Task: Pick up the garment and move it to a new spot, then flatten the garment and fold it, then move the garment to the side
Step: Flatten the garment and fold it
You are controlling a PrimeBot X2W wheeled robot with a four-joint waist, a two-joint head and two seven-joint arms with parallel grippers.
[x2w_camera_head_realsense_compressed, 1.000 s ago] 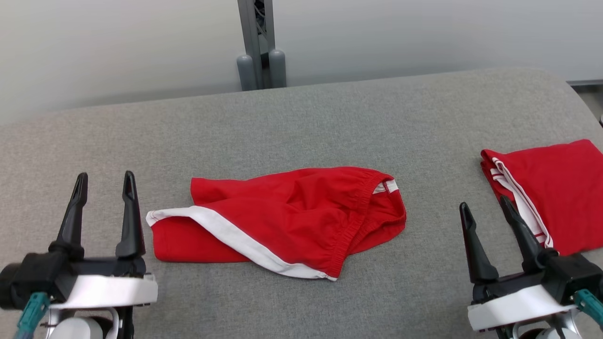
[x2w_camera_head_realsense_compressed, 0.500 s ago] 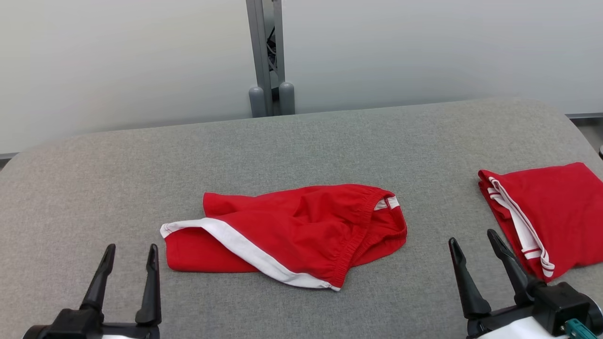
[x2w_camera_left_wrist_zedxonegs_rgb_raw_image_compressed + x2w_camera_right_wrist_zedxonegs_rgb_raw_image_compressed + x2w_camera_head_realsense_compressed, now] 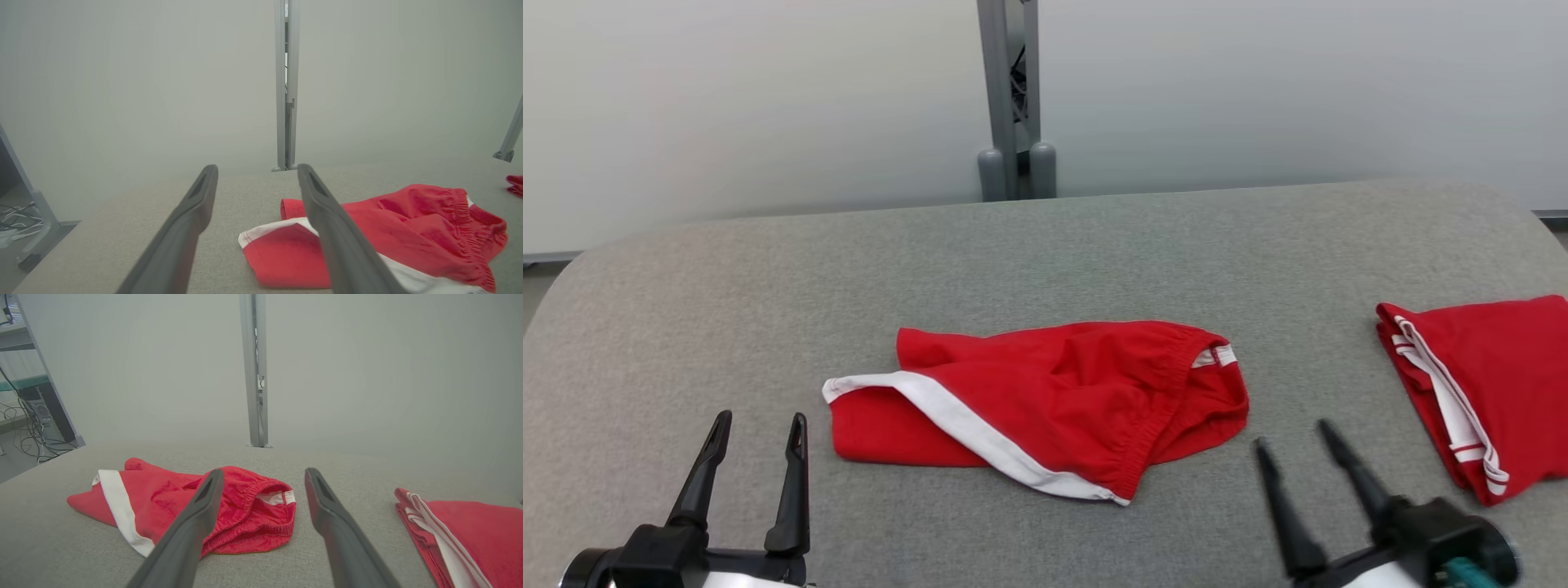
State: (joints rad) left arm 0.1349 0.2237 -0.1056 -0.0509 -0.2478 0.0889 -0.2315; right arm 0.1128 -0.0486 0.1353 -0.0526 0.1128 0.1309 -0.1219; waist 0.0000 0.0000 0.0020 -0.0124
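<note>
head view: grey padded table (image 3: 1045, 245), pale wall (image 3: 768, 98) behind.

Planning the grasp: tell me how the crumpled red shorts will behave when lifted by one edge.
Probably floppy: the shorts lie creased and slumped on the table, so the rest would likely hang from a one-edge grip. Likely light: the cloth looks thin. The gathered waistband may offer a thicker hold.

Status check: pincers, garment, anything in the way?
Both open, empty: left pincer by the hem end, right pincer by the waistband end. The shorts lie crumpled mid table, untouched. A folded garment sits far right, apart.
</note>
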